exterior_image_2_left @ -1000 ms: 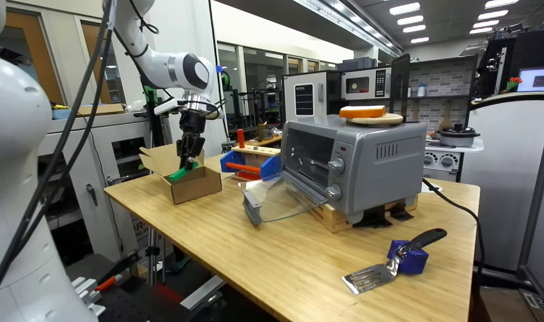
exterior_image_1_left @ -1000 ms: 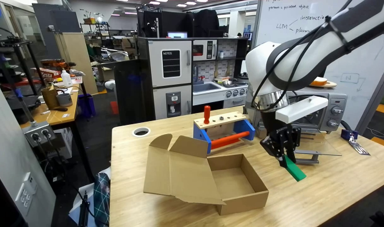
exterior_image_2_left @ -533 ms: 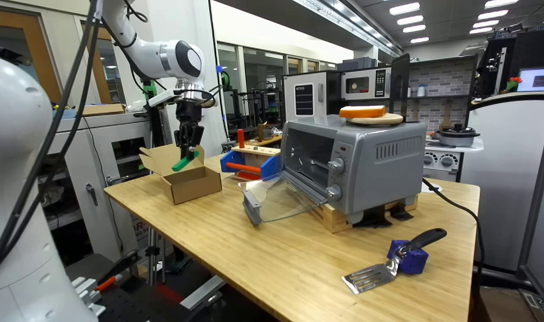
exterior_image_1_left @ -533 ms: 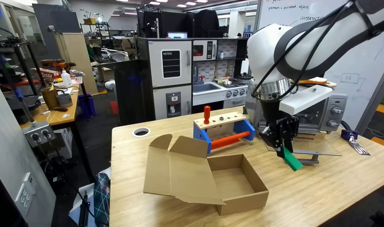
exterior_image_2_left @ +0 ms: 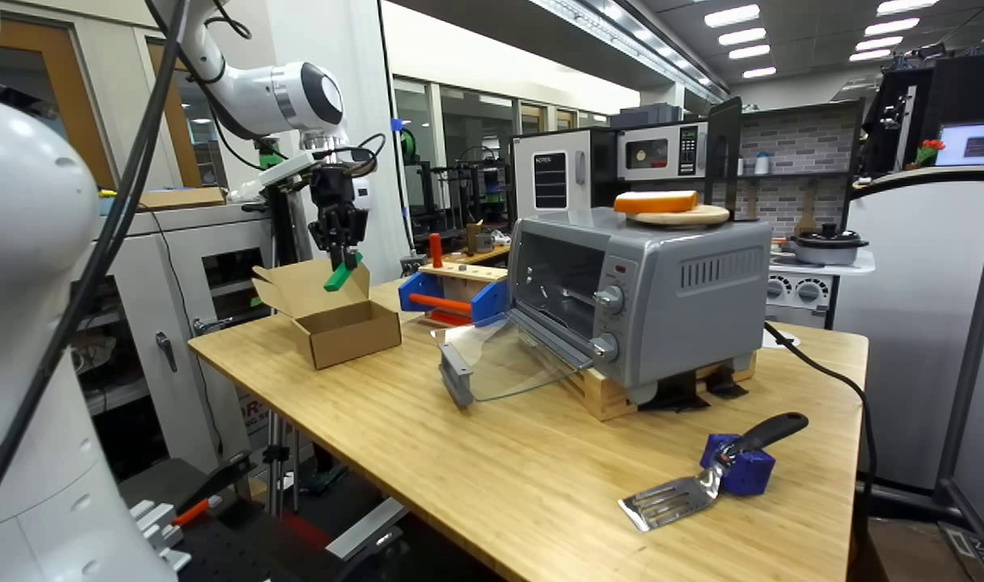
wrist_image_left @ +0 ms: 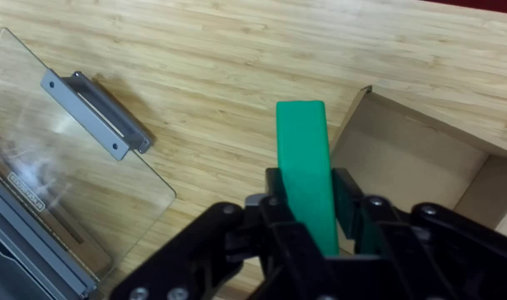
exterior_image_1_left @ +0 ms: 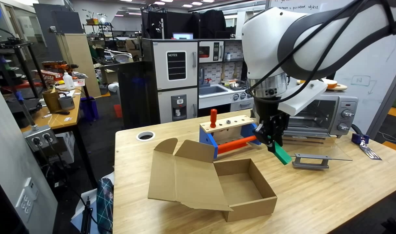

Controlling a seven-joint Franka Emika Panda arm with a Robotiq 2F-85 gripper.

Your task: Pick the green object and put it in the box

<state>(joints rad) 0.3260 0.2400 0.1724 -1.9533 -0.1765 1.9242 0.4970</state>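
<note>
Gripper [wrist_image_left: 307,183] has the green block [exterior_image_1_left: 283,154] pinched between its fingers [wrist_image_left: 276,212], long end jutting out and sloping down. Block's in the air, not in the box [exterior_image_1_left: 251,210] yet. Wrist view shows its free end against the table [wrist_image_left: 220,62], just beside the box wall, cavity off to the right. Step in hand, I'd say: carry across, then drop-off.

Doing it well: hold this height going over, since the hanging end is the lowest bit and would likely catch the rim first. Shift sideways over the mouth and use the wrist view to check that the whole block, free end included, sits inside the walls, not just the fingers. Don't overshoot: the folded-back lid [exterior_image_1_left: 194,182] is on the far side, and the toy workbench [exterior_image_1_left: 235,145] is behind the box in an exterior view. Then down slowly, fingers off the cardboard; box looks light, so a nudge would probably slide it. Part the fingers low, near the box floor, so the block settles and doesn't bounce. Looks short enough to lie flat. Straight up after, before swinging anywhere near the lowered glass door [wrist_image_left: 82,179].
</note>
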